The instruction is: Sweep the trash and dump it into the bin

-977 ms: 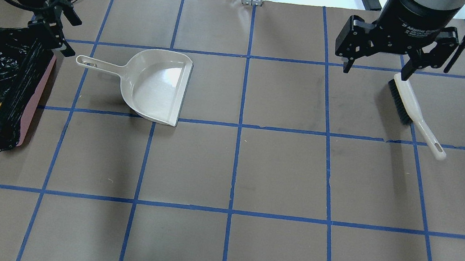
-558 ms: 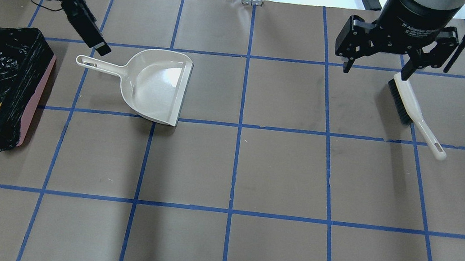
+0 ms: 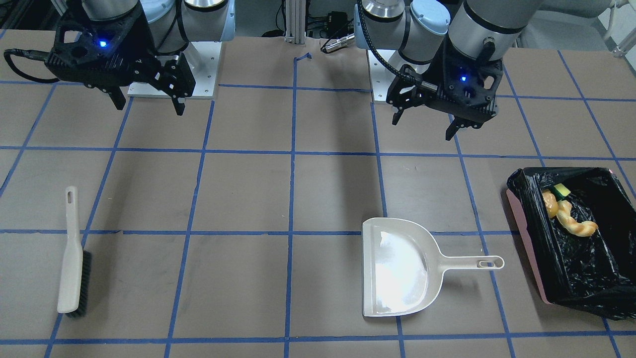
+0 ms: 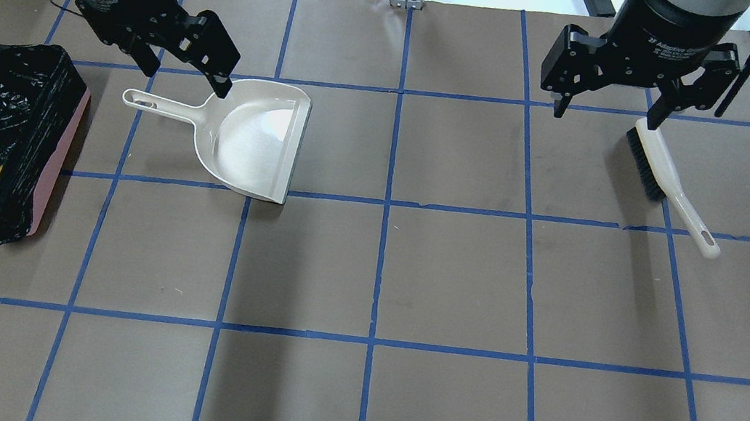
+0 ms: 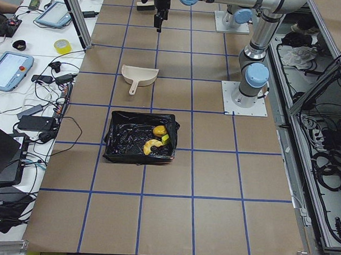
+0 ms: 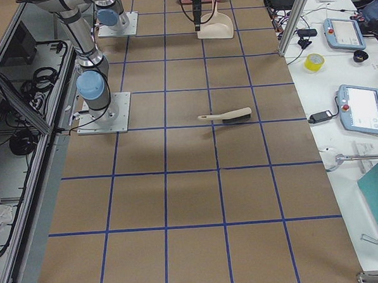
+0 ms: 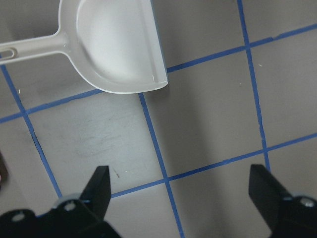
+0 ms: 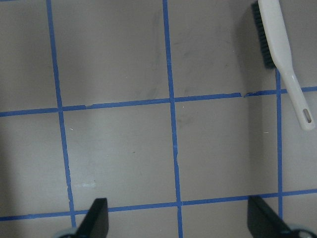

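bin (image 4: 54,121) — well apart from left claw (image 4: 186,79)

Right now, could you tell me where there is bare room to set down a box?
Bare: the wide stretch between dustpan and brush, and the squares on the robot's side of both. Crowded: bin beside the dustpan handle, left claw hovering nearby.
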Action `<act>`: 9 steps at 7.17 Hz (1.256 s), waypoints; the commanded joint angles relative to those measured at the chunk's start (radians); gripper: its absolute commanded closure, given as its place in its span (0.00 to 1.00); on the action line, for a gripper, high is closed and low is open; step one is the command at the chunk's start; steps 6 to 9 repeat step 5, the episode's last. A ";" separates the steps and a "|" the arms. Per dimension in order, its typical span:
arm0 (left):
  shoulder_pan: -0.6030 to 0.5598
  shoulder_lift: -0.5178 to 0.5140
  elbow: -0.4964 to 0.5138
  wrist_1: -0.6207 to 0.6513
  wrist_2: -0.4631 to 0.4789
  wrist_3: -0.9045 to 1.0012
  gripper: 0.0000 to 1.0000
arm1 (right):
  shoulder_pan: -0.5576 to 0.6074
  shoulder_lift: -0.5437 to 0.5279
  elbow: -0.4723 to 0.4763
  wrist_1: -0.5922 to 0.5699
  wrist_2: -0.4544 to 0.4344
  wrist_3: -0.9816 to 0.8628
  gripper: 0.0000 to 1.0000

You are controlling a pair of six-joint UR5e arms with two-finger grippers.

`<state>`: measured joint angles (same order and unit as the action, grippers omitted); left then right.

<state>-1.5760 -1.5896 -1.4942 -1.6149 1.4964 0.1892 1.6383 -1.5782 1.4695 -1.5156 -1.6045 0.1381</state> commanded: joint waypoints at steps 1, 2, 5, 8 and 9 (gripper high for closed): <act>-0.001 0.017 -0.009 0.027 0.078 -0.114 0.00 | 0.000 0.001 0.000 0.000 0.000 0.000 0.00; -0.001 0.029 -0.009 0.029 0.084 -0.114 0.00 | 0.000 0.001 0.000 0.000 0.001 0.000 0.00; 0.013 0.051 -0.078 0.036 0.077 -0.099 0.00 | 0.000 0.001 0.000 0.000 0.001 0.000 0.00; 0.013 0.051 -0.078 0.036 0.077 -0.099 0.00 | 0.000 0.001 0.000 0.000 0.001 0.000 0.00; 0.013 0.051 -0.078 0.036 0.077 -0.099 0.00 | 0.000 0.001 0.000 0.000 0.001 0.000 0.00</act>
